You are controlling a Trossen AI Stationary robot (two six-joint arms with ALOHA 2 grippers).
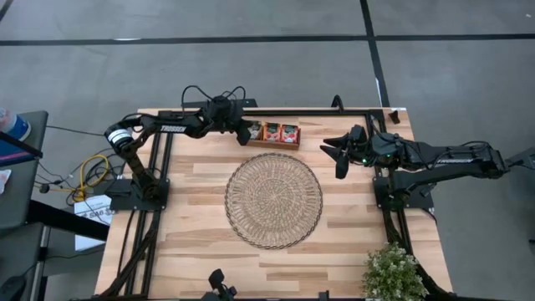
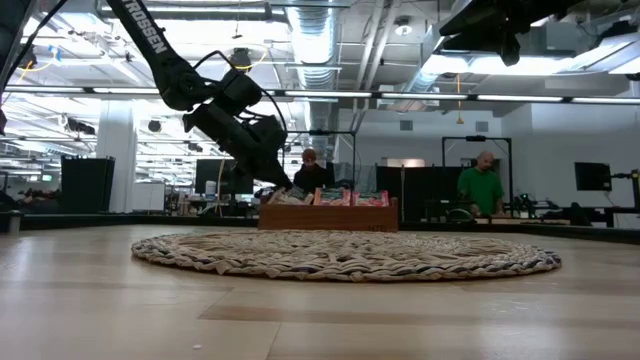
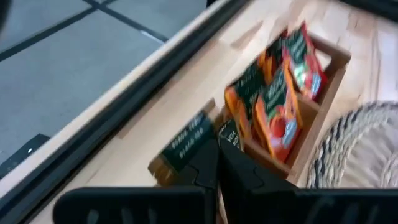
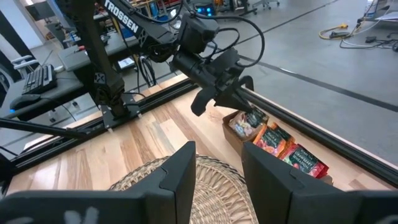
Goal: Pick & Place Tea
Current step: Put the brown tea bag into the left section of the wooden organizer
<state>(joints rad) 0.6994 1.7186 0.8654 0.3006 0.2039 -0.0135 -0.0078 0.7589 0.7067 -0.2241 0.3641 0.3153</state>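
Wooden tray (image 1: 272,134) of tea sachets (image 1: 280,132) at the far edge of the worktop (image 1: 192,226), just beyond the round woven mat (image 1: 273,200) at its middle, mat bare, no sachet yet on it. Left gripper (image 3: 217,163) down at the tray's end compartment, on the left arm's side, fingers pressed together, tips among the dark-green-topped sachets; whether a sachet edge is actually pinched between them cannot be told, hidden by the fingers themselves in the left wrist view. Red-orange sachets (image 3: 281,115) standing packed upright in the next compartments, untouched. Right gripper (image 1: 338,152) waiting in the air above the worktop's right side, near the far edge, fingers roughly halfway apart, holding nothing. Likely trouble from here: a thin, slick sachet sliding out of a shallow pinch on the way up, or neighbours dragged along because of the tight packing, spilling onto the wood; tips catching the tray's wall or divider and shoving the light tray toward the far edge; equally, an empty lift if the closed tips merely rest on the packets rather than around one.
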